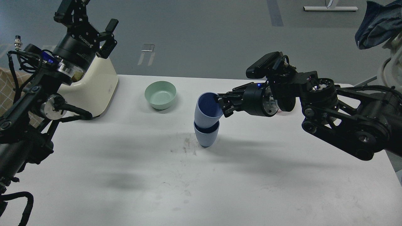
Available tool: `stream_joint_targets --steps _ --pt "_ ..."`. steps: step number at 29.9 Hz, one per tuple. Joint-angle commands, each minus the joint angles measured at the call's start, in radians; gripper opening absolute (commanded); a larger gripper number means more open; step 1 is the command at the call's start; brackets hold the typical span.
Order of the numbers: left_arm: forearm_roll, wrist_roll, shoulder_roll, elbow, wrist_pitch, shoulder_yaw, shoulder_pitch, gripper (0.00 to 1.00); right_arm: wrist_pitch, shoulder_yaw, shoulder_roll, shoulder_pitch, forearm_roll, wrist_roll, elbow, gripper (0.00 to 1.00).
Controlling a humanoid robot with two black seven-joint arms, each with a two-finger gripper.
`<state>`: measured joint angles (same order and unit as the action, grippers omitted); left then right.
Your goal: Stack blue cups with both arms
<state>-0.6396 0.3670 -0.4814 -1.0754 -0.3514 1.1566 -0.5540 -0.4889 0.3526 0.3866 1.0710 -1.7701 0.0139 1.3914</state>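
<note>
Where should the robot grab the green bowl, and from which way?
By its rim, from above: the green bowl sits upright and open on the white table, and it looks too wide to clasp around. One finger inside, one outside, probably at the near edge.

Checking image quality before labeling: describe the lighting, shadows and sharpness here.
Head view: even, soft light; broad blurry shadows on the white table under both arms; blue cups sharp, with no glare; the right pincer is dark, its fingers hard to separate.
</note>
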Motion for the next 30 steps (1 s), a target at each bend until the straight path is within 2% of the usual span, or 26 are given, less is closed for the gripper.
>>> stream_joint_targets --steps 1,7,9,13,14,16,22,26,27,29,30 --pt "-0.002 0.0 0.001 0.0 0.0 0.0 -0.001 0.98 0.0 -0.001 0.0 -0.003 0.0 0.001 0.0 0.0" --pt "-0.002 0.0 0.001 0.0 0.0 -0.002 -0.001 0.98 0.0 -0.001 -0.002 -0.023 0.0 0.001 0.0 0.0" --pt "-0.002 0.0 0.001 0.0 0.0 -0.002 -0.001 0.98 0.0 -0.001 -0.002 -0.028 -0.002 0.001 0.0 0.04" --pt "-0.002 0.0 0.001 0.0 0.0 -0.002 -0.001 0.98 0.0 -0.001 -0.012 -0.028 -0.003 0.008 -0.005 0.2" --pt "-0.002 0.0 0.001 0.0 0.0 -0.002 -0.001 0.98 0.0 -0.001 -0.012 -0.028 -0.003 0.008 -0.005 0.2" --pt "-0.002 0.0 0.001 0.0 -0.001 -0.002 -0.001 0.98 0.0 0.0 -0.014 -0.028 -0.002 0.008 -0.008 0.28" --pt "-0.002 -0.002 0.001 0.0 0.0 -0.002 -0.004 0.98 0.0 0.009 -0.014 -0.026 -0.002 0.008 -0.009 0.43" --pt "-0.002 -0.002 0.001 0.0 0.0 -0.003 -0.004 0.98 0.0 0.037 -0.014 -0.023 0.006 0.006 -0.009 0.64" --pt "-0.002 -0.002 0.001 0.0 -0.001 -0.003 -0.004 0.98 0.0 0.063 -0.014 -0.025 0.012 0.005 -0.008 0.78" --pt "-0.003 -0.002 0.001 0.0 -0.001 -0.003 -0.003 0.98 0.0 0.115 -0.012 -0.025 0.018 0.005 -0.008 0.96" --pt "-0.003 -0.002 0.001 0.0 -0.001 -0.003 -0.003 0.98 0.0 0.168 -0.014 -0.025 0.02 0.005 -0.008 0.96"
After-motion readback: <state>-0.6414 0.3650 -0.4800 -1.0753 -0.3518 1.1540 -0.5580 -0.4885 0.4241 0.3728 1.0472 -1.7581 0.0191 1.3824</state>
